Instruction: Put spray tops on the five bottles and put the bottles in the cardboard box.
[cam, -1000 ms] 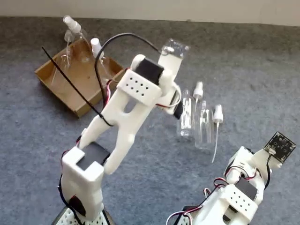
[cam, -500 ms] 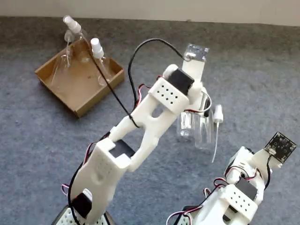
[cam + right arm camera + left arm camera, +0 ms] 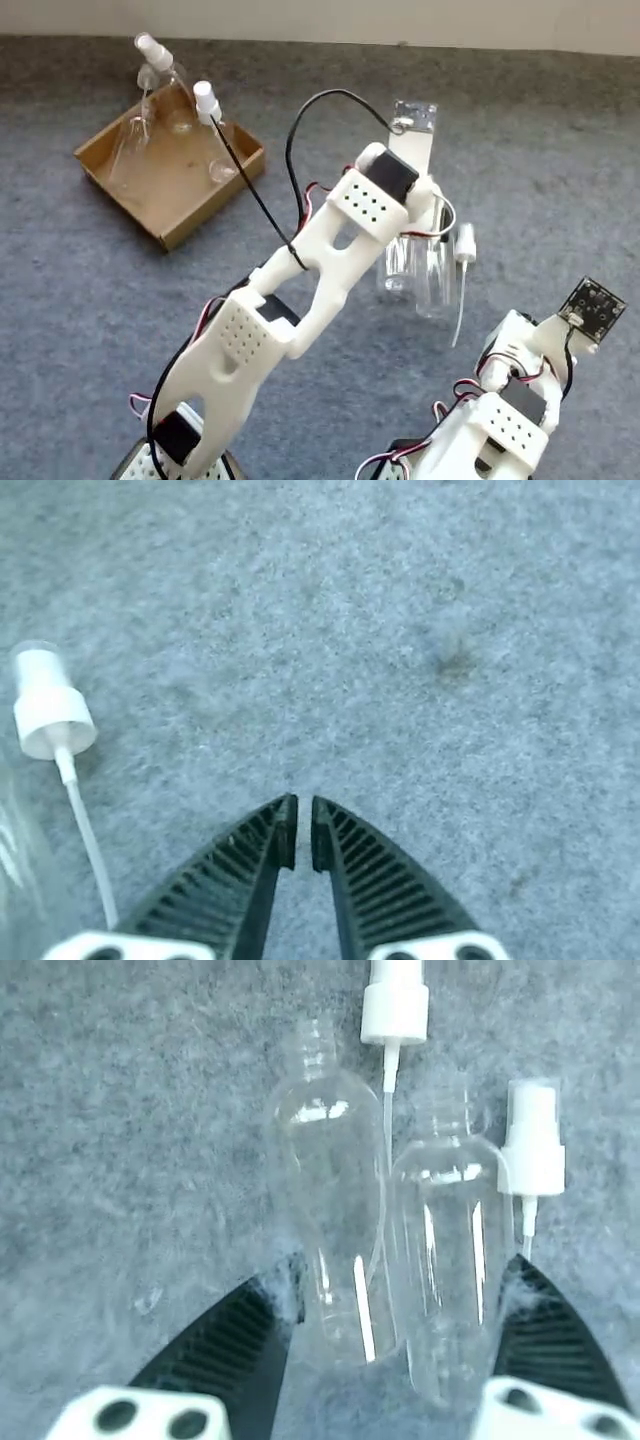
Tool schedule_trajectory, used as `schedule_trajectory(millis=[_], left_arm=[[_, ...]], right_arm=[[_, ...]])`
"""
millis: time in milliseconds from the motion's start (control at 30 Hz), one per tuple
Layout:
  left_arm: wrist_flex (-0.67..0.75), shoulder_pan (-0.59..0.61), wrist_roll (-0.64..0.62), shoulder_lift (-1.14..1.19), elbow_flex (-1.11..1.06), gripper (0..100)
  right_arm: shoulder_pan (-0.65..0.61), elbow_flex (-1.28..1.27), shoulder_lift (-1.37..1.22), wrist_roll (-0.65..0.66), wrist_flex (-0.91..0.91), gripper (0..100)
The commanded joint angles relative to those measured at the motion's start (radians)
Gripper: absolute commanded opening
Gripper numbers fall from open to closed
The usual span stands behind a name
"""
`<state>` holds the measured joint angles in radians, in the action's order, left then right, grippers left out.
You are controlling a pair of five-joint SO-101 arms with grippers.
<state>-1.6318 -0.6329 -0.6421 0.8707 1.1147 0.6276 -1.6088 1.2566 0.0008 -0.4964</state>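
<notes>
Cardboard box (image 3: 210, 205) far left, capped bottles (image 3: 170, 95) leaning at its rim, left gripper (image 3: 400, 1275) spread wide astride two uncapped bottles (image 3: 330, 1220) mid-carpet, loose spray tops (image 3: 395, 1005) just beside them, right gripper (image 3: 303, 830) pinched nearly closed, empty, over open carpet (image 3: 450, 630) at the right.

Clear bottles (image 3: 330, 1230), white spray tops (image 3: 394, 1010), brown box (image 3: 168, 195), grey carpet (image 3: 80, 320)

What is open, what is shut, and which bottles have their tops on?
left pincer: open, one finger on either side of the bare bottles.
right pincer: shut, empty.
bare bottle: lying down, no top.
second bare bottle: lying down, no top.
loose spray tops: off, lying beside the bottles.
cardboard box: open.
bottle in box: spray top on.
</notes>
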Motion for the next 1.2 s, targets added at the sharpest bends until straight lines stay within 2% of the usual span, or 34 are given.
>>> schedule_trajectory(millis=[0, 700, 1167], left_arm=[[0.054, 0.039, -0.009, 0.031, 0.084, 27], [0.071, 0.047, -0.017, 0.269, 0.240, 27], [0.075, 0.051, -0.017, 0.341, 0.243, 27]], right_arm=[[-0.016, 0.004, 0.013, 0.012, 0.028, 3.4], [-0.018, 0.002, 0.013, 0.012, 0.027, 3.4], [-0.018, 0.002, 0.013, 0.012, 0.027, 3.4]])
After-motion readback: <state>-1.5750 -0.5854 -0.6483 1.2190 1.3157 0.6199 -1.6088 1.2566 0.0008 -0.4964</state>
